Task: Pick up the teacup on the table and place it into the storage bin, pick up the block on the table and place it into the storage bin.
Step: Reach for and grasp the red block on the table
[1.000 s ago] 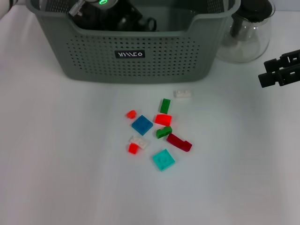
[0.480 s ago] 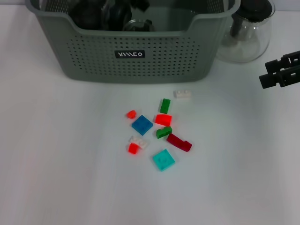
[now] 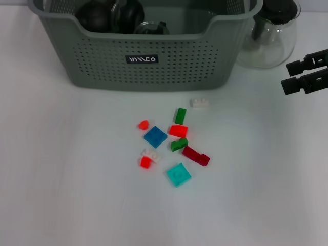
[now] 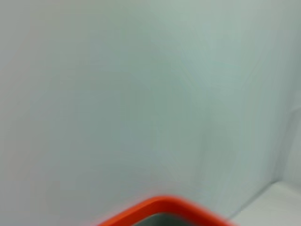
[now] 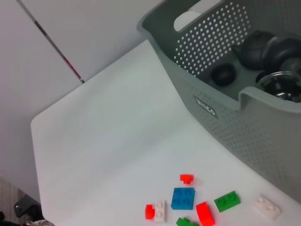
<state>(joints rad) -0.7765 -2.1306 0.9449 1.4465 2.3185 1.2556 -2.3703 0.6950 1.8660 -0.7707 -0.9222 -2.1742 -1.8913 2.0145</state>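
We see the storage bin (image 3: 148, 56) on the worktop (image 3: 61, 169), a glass teacup (image 3: 149, 26) inside it, blocks (image 3: 155, 137) scattered just before it. Our right end effector (image 3: 306, 73) hovers beside the bin; its fingers are open.

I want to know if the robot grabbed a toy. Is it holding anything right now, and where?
No. The right gripper hangs open and empty beside the glass teapot. The left gripper isn't in view, and the blocks lie loose on the table.
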